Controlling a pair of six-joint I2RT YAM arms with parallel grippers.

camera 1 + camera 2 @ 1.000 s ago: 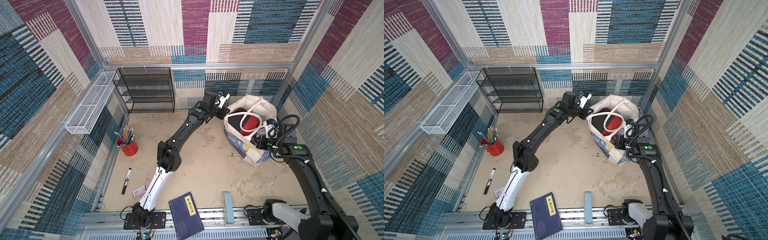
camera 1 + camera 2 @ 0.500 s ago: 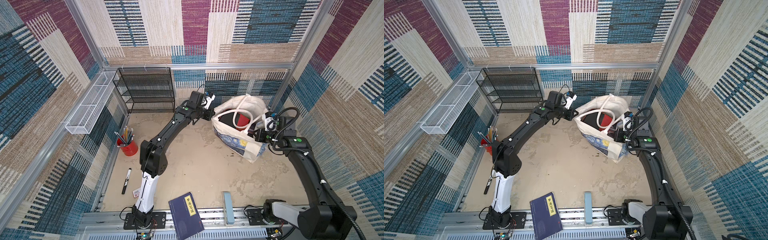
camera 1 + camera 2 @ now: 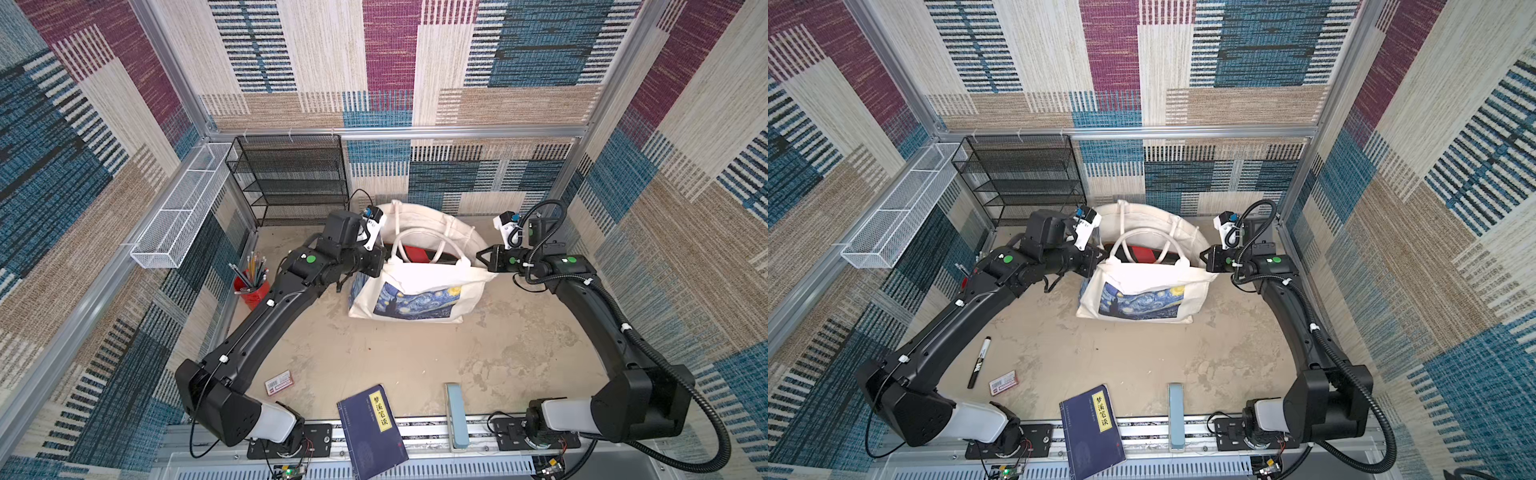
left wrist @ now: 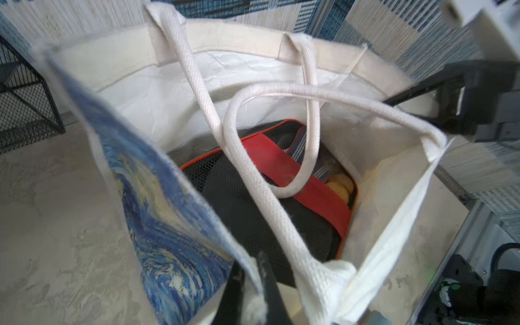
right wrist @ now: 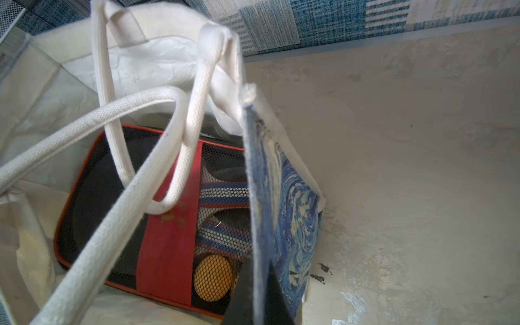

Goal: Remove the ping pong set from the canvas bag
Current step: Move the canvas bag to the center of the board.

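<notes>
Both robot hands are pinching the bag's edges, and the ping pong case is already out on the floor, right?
No. The left gripper and right gripper do pinch the edges of the canvas bag, but the ping pong case is inside the bag, as the right wrist view shows.

The canvas bag [image 3: 415,286] stands rear-centre on the surface [image 3: 415,365], with the ping pong set [image 5: 168,225] inside it. The left tool [image 3: 380,269] and right tool [image 3: 481,258] pinch its rim at opposite ends. The wire rack [image 3: 291,178] is behind-left, the pencil cup [image 3: 251,286] left, and the book [image 3: 372,430] at the front edge.
</notes>
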